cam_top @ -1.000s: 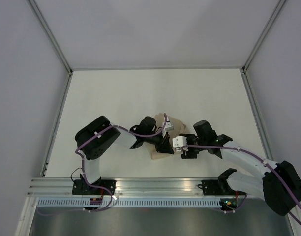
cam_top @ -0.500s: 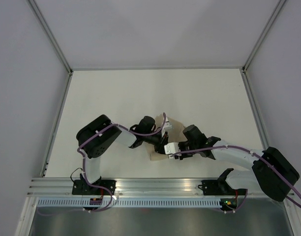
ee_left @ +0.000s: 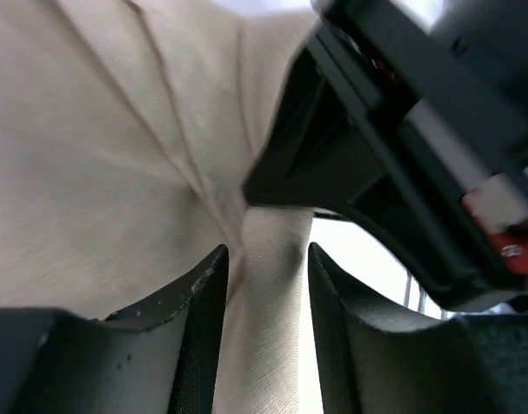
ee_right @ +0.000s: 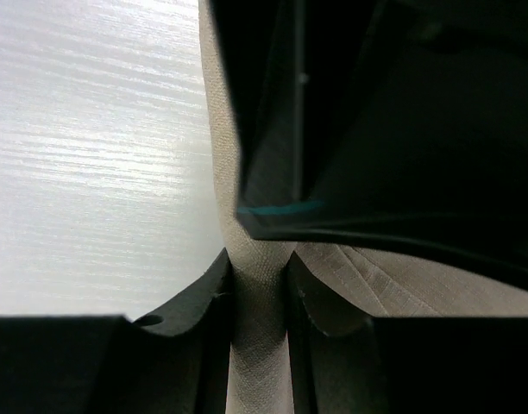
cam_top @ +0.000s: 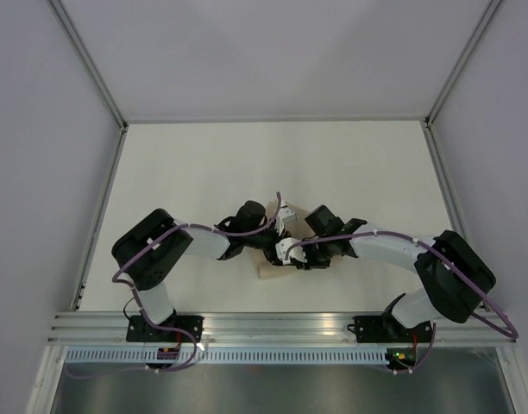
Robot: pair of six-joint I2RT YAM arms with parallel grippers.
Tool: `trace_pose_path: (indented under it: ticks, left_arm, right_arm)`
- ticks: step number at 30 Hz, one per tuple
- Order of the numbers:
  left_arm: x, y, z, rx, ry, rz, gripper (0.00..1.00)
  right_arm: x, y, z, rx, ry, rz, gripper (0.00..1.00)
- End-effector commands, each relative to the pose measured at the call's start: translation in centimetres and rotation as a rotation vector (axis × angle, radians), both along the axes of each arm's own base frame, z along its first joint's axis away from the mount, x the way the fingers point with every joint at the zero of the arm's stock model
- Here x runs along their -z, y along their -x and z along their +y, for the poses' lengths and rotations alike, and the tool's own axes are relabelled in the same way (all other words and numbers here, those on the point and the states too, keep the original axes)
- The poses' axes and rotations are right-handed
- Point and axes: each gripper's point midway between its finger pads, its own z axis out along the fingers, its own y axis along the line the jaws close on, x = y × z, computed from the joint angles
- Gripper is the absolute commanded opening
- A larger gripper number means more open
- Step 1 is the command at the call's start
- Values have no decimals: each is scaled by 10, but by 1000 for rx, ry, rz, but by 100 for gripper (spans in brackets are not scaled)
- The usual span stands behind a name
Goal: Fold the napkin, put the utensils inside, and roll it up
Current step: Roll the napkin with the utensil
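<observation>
The beige napkin [cam_top: 268, 272] lies bunched mid-table, mostly hidden under both grippers in the top view. One edge of the napkin [ee_left: 100, 172] is rolled into a narrow tube. My left gripper [ee_left: 266, 250] straddles that tube with its jaws open, and white table shows between the roll and the right-hand finger. The right gripper [ee_right: 258, 259] is shut on the same rolled napkin [ee_right: 260, 345], both pads pressing its sides. The two grippers, left [cam_top: 277, 247] and right [cam_top: 292, 255], meet nose to nose. The utensils are hidden.
White table [ee_right: 91, 155] surrounds the cloth. The right gripper's black body [ee_left: 402, 147] looms just beyond my left jaws. The left gripper's body [ee_right: 393, 129] fills the upper right of the right wrist view. Metal rails [cam_top: 247, 323] line the near edge.
The right arm has swung left to the napkin and closed from wide open onto the roll. The left jaws have widened around the roll, and the left arm's elbow has shifted left.
</observation>
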Motion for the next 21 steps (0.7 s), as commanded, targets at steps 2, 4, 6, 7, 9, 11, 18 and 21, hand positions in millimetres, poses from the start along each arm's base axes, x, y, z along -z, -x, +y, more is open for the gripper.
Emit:
trace_pose_path:
  ticks: [2, 4, 6, 7, 9, 11, 18, 21]
  left_arm:
    - [-32, -49, 15, -228, -27, -191, 48]
    - [-37, -63, 26, -317, -49, -231, 49]
    - [-50, -73, 38, -394, -54, -283, 50]
    - [-54, -83, 46, -463, -70, -320, 51]
    - [-67, -89, 60, -529, -70, -359, 52]
    - [-75, -97, 72, -604, -82, -395, 53]
    - [-111, -118, 120, -873, -125, -477, 57]
    - [-124, -123, 136, -955, -142, -499, 58]
  right_arm:
    - [12, 26, -12, -2, 107, 187, 12]
    - [19, 30, -14, -7, 142, 241, 12]
    - [21, 33, -13, -5, 163, 301, 12]
    - [22, 35, -16, 1, 179, 326, 12]
    - [24, 32, -12, 14, 188, 366, 12]
    - [20, 29, -10, 29, 201, 401, 11]
    - [23, 19, -7, 125, 233, 513, 10]
    - [25, 15, -7, 167, 242, 537, 9]
